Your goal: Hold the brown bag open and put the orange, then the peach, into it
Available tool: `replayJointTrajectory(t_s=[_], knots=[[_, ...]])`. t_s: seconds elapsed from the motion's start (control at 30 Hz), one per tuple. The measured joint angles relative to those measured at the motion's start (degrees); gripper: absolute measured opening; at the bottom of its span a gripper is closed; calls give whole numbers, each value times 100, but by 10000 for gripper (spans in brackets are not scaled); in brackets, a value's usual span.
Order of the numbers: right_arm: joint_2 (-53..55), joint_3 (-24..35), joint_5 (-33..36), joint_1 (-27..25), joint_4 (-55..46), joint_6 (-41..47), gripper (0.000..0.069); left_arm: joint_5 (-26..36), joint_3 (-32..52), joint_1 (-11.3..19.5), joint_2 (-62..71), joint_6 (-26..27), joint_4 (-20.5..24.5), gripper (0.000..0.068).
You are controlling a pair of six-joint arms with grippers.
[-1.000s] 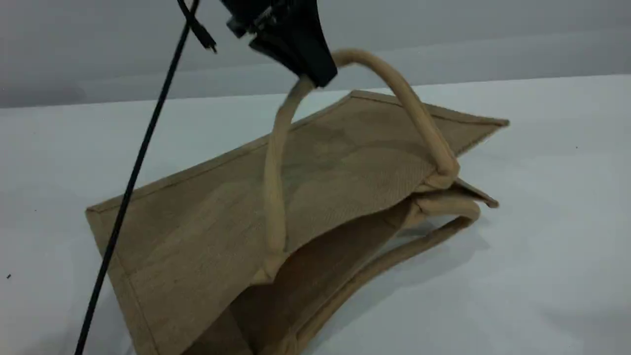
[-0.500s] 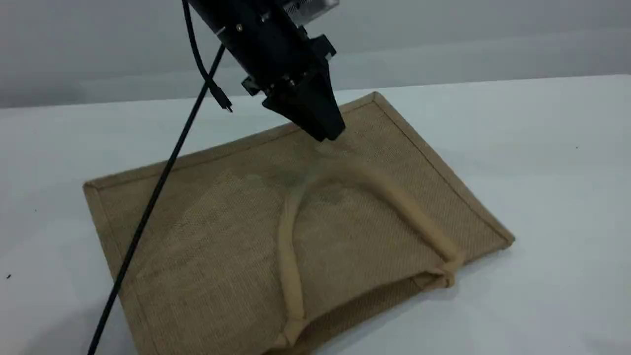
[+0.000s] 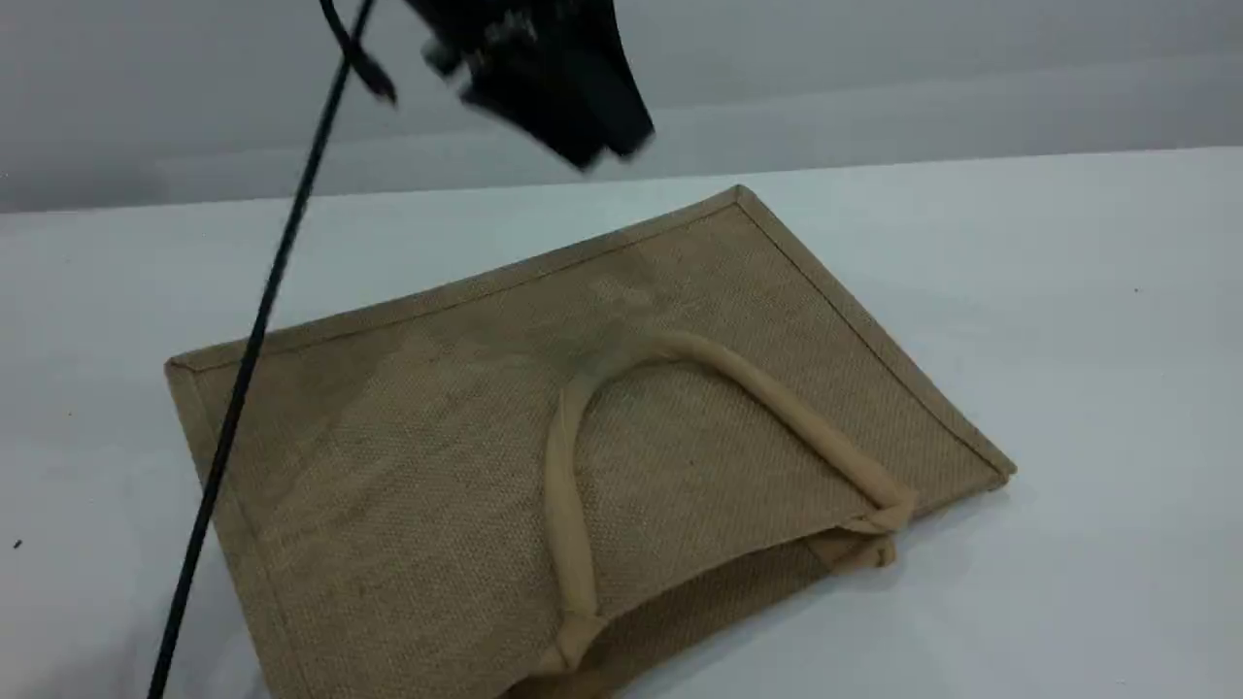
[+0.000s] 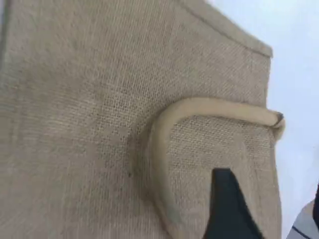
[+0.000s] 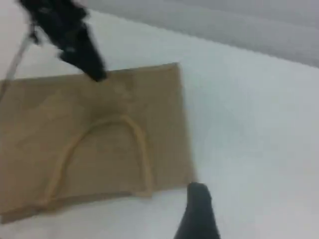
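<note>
Scene view: we see the brown bag (image 3: 418, 466) lying flat, handle (image 3: 777, 405) draped across it, left gripper (image 3: 597, 146) parted at its twelve o'clock, right gripper (image 5: 199, 204) out of view.

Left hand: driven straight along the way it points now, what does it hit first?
Most likely the upper panel of the brown bag, inside the loop handle lying flat on it. Nothing shows between the left hand and the bag; exact spot uncertain, depth is unclear.
</note>
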Motion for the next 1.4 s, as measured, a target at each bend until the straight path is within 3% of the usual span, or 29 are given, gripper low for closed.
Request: replayJointTrajectory(t_s=[0.23, 0.4, 0.5, 0.67, 0.8, 0.9, 1.07, 1.4], knots=[[-952, 795, -8, 0, -812, 662, 480, 36, 12, -96, -1306, -718, 1127, 367], [-1940, 1880, -44, 0, -802, 751, 480, 35, 12, -127, -2282, -1153, 1562, 367], [-2524, 2559, -493, 0, -816, 956, 480, 35, 12, -212, -2790, -1451, 1707, 367], [-3301, 3608, -723, 14, -817, 1000, 480, 24, 12, -560, -3482, -1732, 2245, 367], [-3697, 4003, -921, 19, -804, 1104, 480, 17, 19, -816, -3906, -2170, 2748, 367], [-3733, 4003, -927, 19, -799, 1104, 480, -8, 182, -904, -4238, -2222, 2756, 367], [-3733, 4003, -922, 19, -793, 1099, 480, -8, 1199, -909, -5130, -2222, 2770, 367], [-3727, 4003, -912, 19, -799, 1099, 480, -96, 4229, -909, -7794, -2407, 2897, 367]])
